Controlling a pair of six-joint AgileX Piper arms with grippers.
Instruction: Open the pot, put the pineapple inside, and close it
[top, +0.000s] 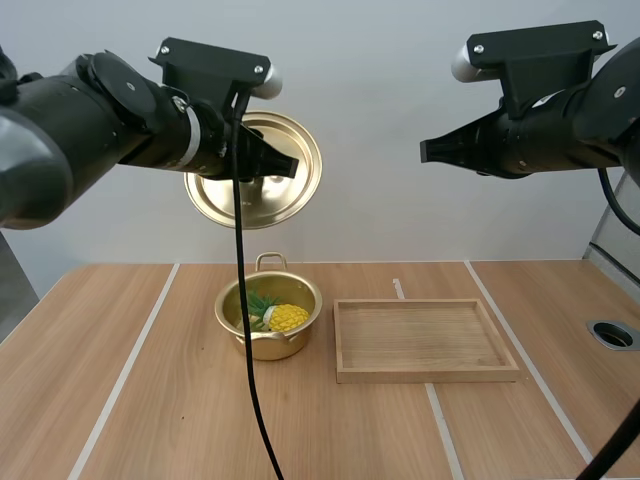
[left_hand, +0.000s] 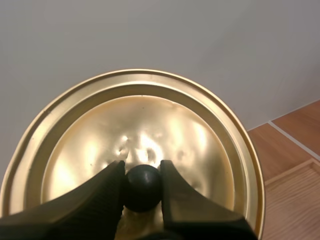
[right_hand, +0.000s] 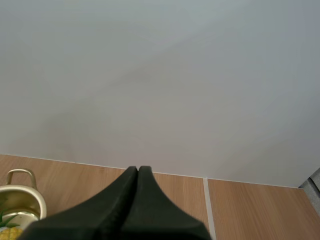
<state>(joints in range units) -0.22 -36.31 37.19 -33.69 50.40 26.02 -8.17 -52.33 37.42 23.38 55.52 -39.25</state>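
The gold pot stands uncovered on the table left of centre, with the yellow pineapple and its green leaves lying inside. High above it my left gripper is shut on the black knob of the gold lid, which hangs tilted on edge. In the left wrist view the fingertips pinch that knob against the lid's face. My right gripper hovers high at the right, shut on nothing; its fingers lie together as one wedge, with the pot far off beside them.
A shallow wooden tray lies just right of the pot, nothing in it. A round grommet hole sits in the table at the far right edge. Pale seams run across the wooden tabletop.
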